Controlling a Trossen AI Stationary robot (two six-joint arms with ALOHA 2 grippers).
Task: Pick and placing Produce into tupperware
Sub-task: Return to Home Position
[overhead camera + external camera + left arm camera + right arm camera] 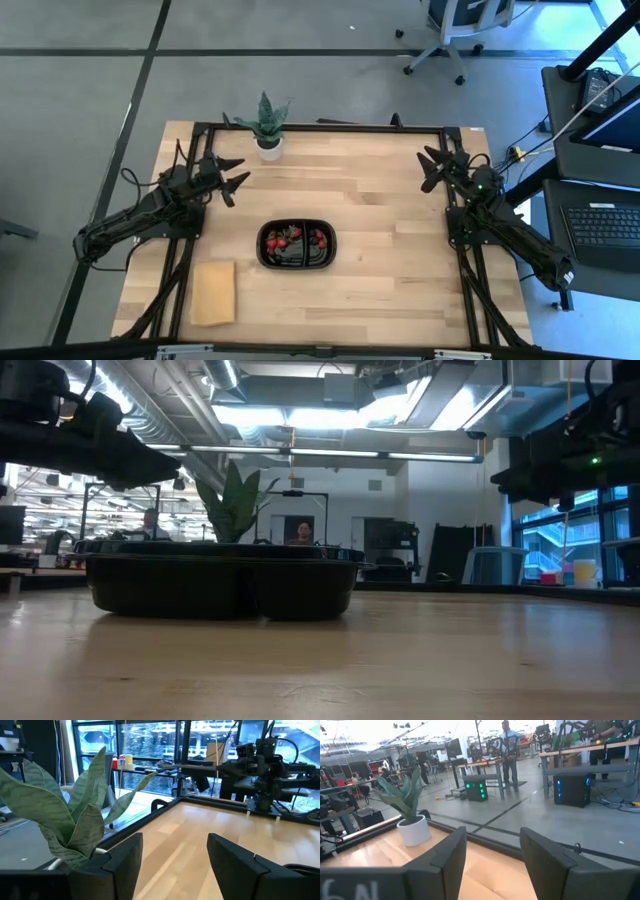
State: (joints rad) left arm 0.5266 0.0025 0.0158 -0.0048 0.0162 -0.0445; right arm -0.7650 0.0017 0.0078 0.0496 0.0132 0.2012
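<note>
half open and empty, left gripper (172, 851) and right gripper (491, 845) hang at opposite sides of the table (380, 200), seemingly parked because the produce (293, 239) already sits in the tupperware (331, 246) mid-table.

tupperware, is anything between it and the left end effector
Nothing visible does. In the high view only bare table lies between the open left end effector and the tupperware. The potted plant and the tan block both stand off that line.
</note>
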